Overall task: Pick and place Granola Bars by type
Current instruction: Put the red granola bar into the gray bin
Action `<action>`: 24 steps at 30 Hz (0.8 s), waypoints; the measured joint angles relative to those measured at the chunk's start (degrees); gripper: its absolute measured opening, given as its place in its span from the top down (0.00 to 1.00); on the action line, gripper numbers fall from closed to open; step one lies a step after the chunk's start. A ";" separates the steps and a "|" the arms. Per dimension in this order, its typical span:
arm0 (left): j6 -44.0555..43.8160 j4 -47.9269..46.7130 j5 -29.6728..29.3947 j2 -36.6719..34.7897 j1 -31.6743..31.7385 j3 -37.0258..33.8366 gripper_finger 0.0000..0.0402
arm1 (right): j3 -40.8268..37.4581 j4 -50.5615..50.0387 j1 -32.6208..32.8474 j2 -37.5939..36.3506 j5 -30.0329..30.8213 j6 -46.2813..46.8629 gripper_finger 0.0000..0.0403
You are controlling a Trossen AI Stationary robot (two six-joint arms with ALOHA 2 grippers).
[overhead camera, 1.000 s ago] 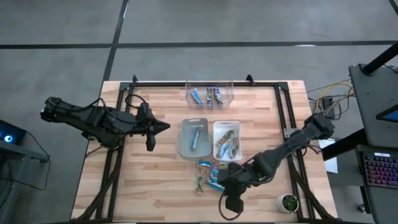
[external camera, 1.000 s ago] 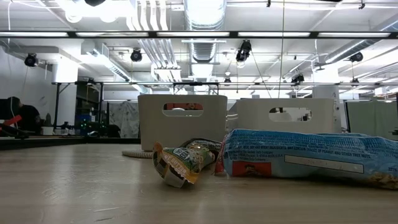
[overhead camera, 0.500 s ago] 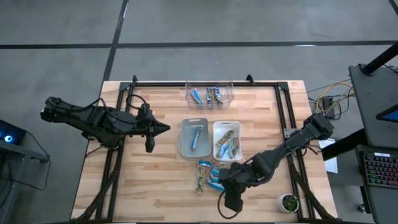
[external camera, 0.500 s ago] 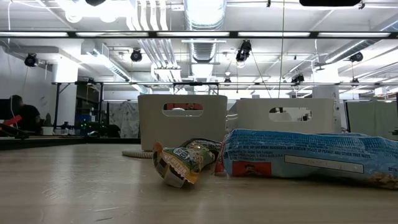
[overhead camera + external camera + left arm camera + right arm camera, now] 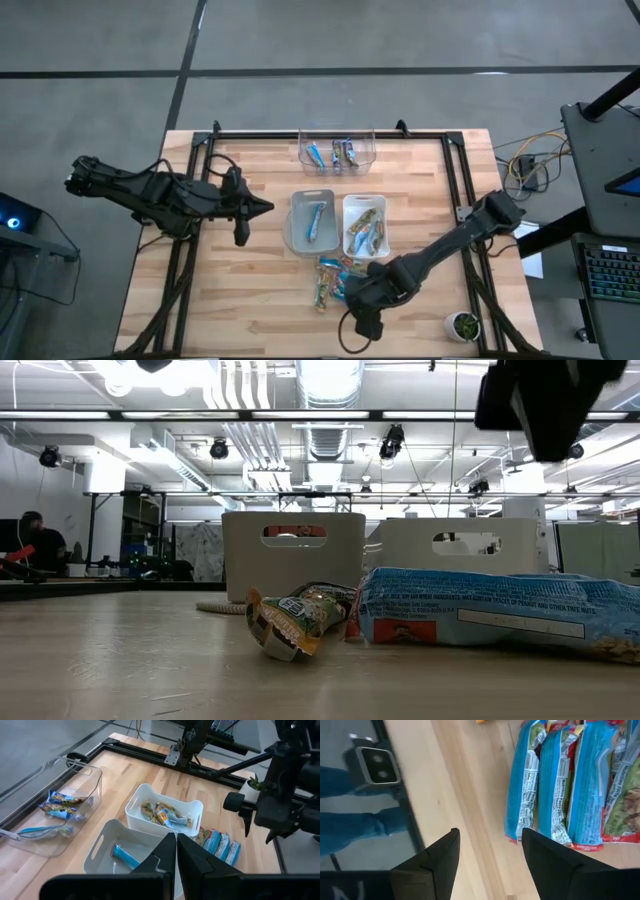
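Near the desk's front edge, the right claw hovers open, apparently empty, beside loose Granola Bars; best straddle one bar squarely.

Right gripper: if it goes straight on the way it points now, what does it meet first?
The open right gripper points down at bare table, just beside the nearest blue granola bar; probably wood first, though depth is unclear.

There are three bins: one clear bin, one grey bin, one white bin. Two robot arms work the table. The granola bars overlap, so no exact count is possible.
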 joint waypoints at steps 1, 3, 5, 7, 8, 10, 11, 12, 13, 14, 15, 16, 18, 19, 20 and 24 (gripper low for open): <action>-0.05 -0.11 0.00 0.00 0.00 -0.13 1.00 | 0.00 0.00 -0.06 0.61 -0.04 -0.04 0.50; -0.13 -0.02 0.00 0.02 0.02 -0.43 1.00 | -0.01 0.00 -0.21 1.62 -0.12 -0.02 0.50; -0.17 -0.05 0.00 0.02 0.02 -0.92 1.00 | 0.00 0.05 -0.40 2.38 -0.49 -0.12 0.50; -0.42 -0.08 0.00 0.05 0.02 -1.30 1.00 | 0.19 0.22 -0.50 3.55 -0.73 -0.67 0.50; -0.47 -0.04 0.00 0.07 0.02 -1.46 1.00 | 0.24 0.45 -0.63 4.19 -0.95 -1.01 0.50; -0.55 0.02 0.00 0.04 0.02 -1.81 1.00 | 0.65 0.24 -0.92 5.68 -1.85 -1.81 0.50; -0.55 -0.05 0.00 0.04 0.02 -1.92 1.00 | 1.08 0.30 -1.02 6.41 -2.06 -2.18 0.50; -0.55 -0.09 0.00 0.07 0.02 -1.95 1.00 | 1.47 0.49 -1.14 6.98 -2.04 -2.44 0.50; -0.58 -0.02 0.00 0.07 0.02 -1.95 1.00 | 2.00 0.47 -1.29 7.73 -2.02 -2.85 0.50; -0.63 0.01 0.00 0.05 0.02 -1.95 1.00 | 2.51 0.54 -1.44 8.38 -2.02 -3.19 0.50; -0.63 0.02 0.00 0.07 0.02 -1.95 1.00 | 2.86 0.62 -1.58 9.08 -2.02 -3.48 0.50; -0.63 0.00 0.00 0.07 0.02 -1.95 1.00 | 3.18 0.54 -1.73 9.90 -2.01 -3.65 0.50; -0.66 0.00 0.00 0.04 0.02 -1.95 1.00 | 3.77 0.31 -2.10 11.40 -2.02 -3.72 0.50; -0.66 0.00 0.00 0.02 0.02 -1.95 1.00 | 3.93 0.31 -2.38 12.03 -2.02 -3.69 0.50; -0.68 0.02 0.00 -0.02 0.02 -1.95 1.00 | 3.98 0.33 -2.57 12.38 -2.02 -3.59 0.50; -0.68 0.00 0.00 -0.04 0.02 -1.95 1.00 | 4.17 0.00 -3.18 13.51 -2.02 -3.02 0.50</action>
